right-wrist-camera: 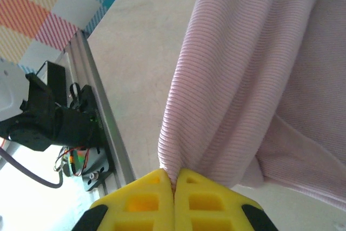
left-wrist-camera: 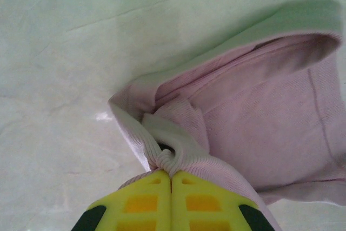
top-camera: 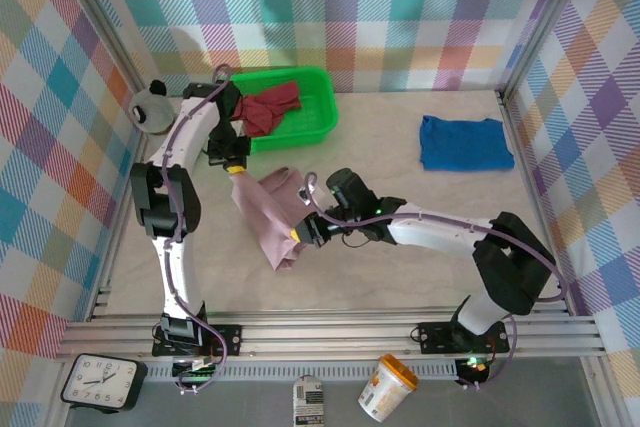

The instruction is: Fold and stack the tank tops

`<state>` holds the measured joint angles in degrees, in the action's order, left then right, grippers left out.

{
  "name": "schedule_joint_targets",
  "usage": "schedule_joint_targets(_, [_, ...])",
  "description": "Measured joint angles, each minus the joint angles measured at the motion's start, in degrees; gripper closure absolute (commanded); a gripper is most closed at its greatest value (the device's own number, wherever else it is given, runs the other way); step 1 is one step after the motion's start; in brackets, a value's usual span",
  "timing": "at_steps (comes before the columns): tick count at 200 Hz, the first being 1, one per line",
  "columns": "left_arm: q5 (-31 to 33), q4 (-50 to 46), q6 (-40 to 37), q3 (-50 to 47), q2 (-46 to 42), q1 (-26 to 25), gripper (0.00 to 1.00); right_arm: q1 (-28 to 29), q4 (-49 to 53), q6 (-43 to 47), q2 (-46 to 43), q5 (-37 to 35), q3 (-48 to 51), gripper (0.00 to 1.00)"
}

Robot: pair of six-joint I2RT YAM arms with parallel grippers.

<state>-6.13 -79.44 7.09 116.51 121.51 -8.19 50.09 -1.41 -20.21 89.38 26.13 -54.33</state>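
Observation:
A mauve-pink tank top (top-camera: 268, 215) hangs stretched between both grippers over the middle-left of the table. My left gripper (top-camera: 238, 169) is shut on its upper edge; in the left wrist view the yellow fingertips (left-wrist-camera: 146, 198) pinch a bunched fold of the pink tank top (left-wrist-camera: 259, 133). My right gripper (top-camera: 296, 236) is shut on its lower edge, and the right wrist view shows ribbed pink tank top (right-wrist-camera: 243, 68) drawn tight from the closed tips (right-wrist-camera: 143, 201). A folded royal blue tank top (top-camera: 465, 143) lies flat at the back right. A dark red tank top (top-camera: 268, 107) lies crumpled in the green basket (top-camera: 315, 82).
The green basket stands at the back left, just behind my left arm. A grey round object (top-camera: 152, 109) sits at the far left back corner. Plaid walls close in three sides, and an aluminium rail (top-camera: 350, 332) runs along the near edge. Bare table lies between the pink and blue tops.

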Motion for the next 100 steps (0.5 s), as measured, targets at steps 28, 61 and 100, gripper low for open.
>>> schedule_joint_targets(28, [-1.6, -0.2, 1.1, 6.4, 4.5, -1.5, 0.98, -3.0, -0.8, -1.0, -1.0, 0.0, 1.9, 1.0])
schedule_joint_targets(61, [-4.0, -0.1, 2.4, 14.1, 10.8, -3.1, 0.98, -6.8, -0.7, -1.5, -1.0, 0.1, 3.5, 1.0])
schedule_joint_targets(100, [-6.4, 0.1, 4.1, 21.1, 17.4, -4.5, 0.97, -10.6, -0.7, -1.6, -1.1, 0.1, 5.5, 1.0])
